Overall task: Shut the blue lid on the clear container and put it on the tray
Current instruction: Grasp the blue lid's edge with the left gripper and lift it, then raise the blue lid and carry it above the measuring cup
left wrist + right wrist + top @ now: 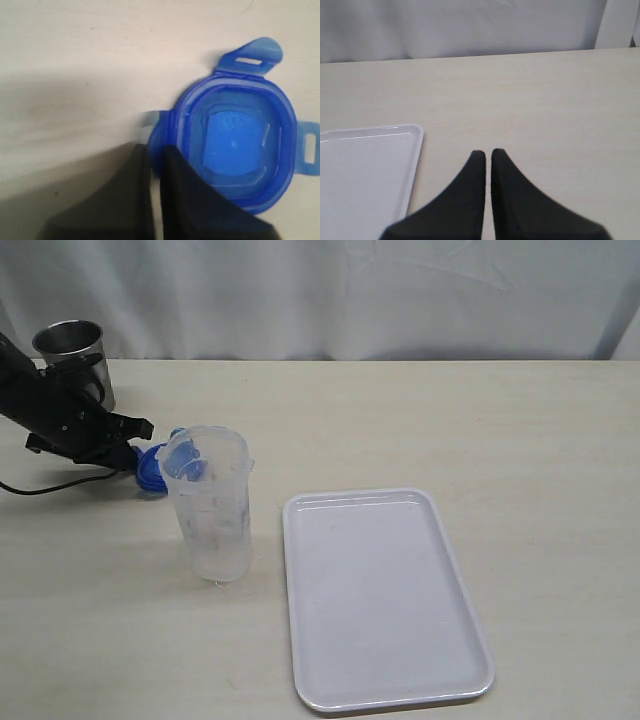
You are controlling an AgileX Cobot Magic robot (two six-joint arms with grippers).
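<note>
Tray (380,600) is listed front right, clear container (212,510) upright just left of it, blue lid (235,145) (underside up) just beyond that container, its rim pinched by the narrowed left gripper (155,150); right gripper (488,152) held closed, empty, well apart.

Upper left corner: a grey steel cup (70,348) stands behind the black arm, blocking passage there.
Left: the left pincer (143,443) is pinched on the small bright blue plastic lid (150,470). The tall clear plastic container (210,510) stands just right of it, walling off that side.
Centre: an open strip of pale tabletop (267,530) lies between the container and the flat white rectangular tray (380,600).
Right and top: open tabletop.
</note>
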